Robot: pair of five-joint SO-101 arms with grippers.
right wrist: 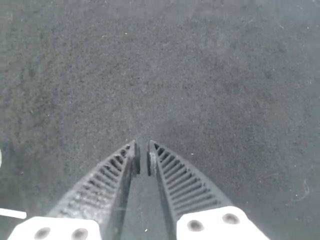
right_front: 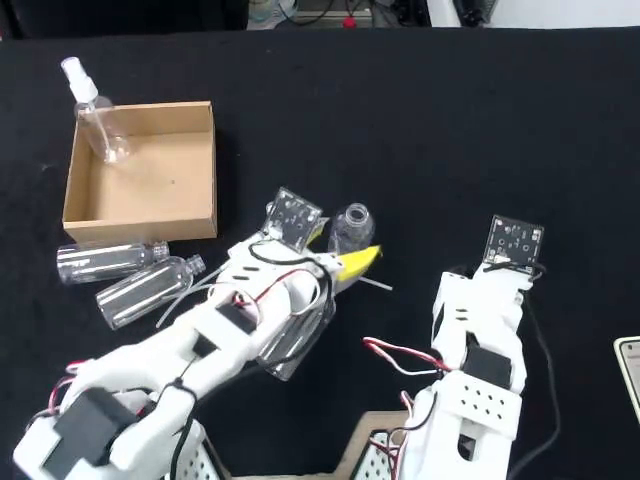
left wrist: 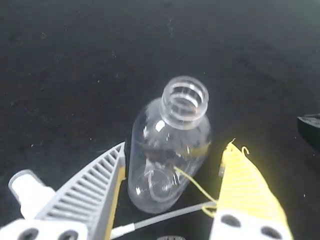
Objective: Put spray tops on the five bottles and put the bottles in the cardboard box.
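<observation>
Left gripper (left wrist: 176, 146) is open, jaws spread either side of a clear, uncapped plastic bottle (left wrist: 167, 135). The bottle stands mouth-up between the fingertips. Right gripper (right wrist: 142, 146) is closed on nothing and sits farther off; left arm is nearer.

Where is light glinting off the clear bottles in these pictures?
Left wrist view: bright glints on the threaded neck and shoulder of the open bottle. High view: pale streaks along the lying bottles beside the cardboard box. Right wrist view: dull black cloth, no glint.
</observation>
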